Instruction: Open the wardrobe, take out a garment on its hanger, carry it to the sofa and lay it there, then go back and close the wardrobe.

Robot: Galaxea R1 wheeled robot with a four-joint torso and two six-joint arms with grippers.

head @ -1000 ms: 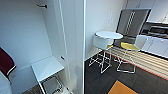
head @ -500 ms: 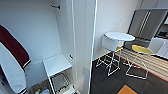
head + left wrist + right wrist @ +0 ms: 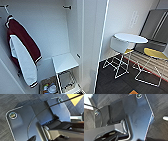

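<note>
I cannot tell if the left gripper or the right gripper is spread wide or pressed together. Each wrist view has the robot's own dark plate (image 3: 25,125) up close, with dark carpet (image 3: 159,129) under it. By the left arm there is a yellow patch (image 3: 75,99) on the floor. Both arms seem to hang low, and I see nothing held.

The wardrobe (image 3: 72,30) is in front of the robot and a bit to its left. It is open. It stands tall, straight up and down. Its white door (image 3: 92,45) stands edge-on, between the inside of the wardrobe and the room on the right. Since the open part lies to the left, I think the left arm is the nearer one.

Inside the wardrobe, a dark red jacket (image 3: 22,42) with white sleeves hangs high on the left. A small white table (image 3: 64,62) stands low by the right wall. Beside it on the floor is a box (image 3: 44,83) with small bright things (image 3: 50,88) in it. They are too blurry to name.

Further right, well apart from the wardrobe, are a round white table (image 3: 131,38), a yellow chair (image 3: 155,53) and a grey fridge (image 3: 155,25).
</note>
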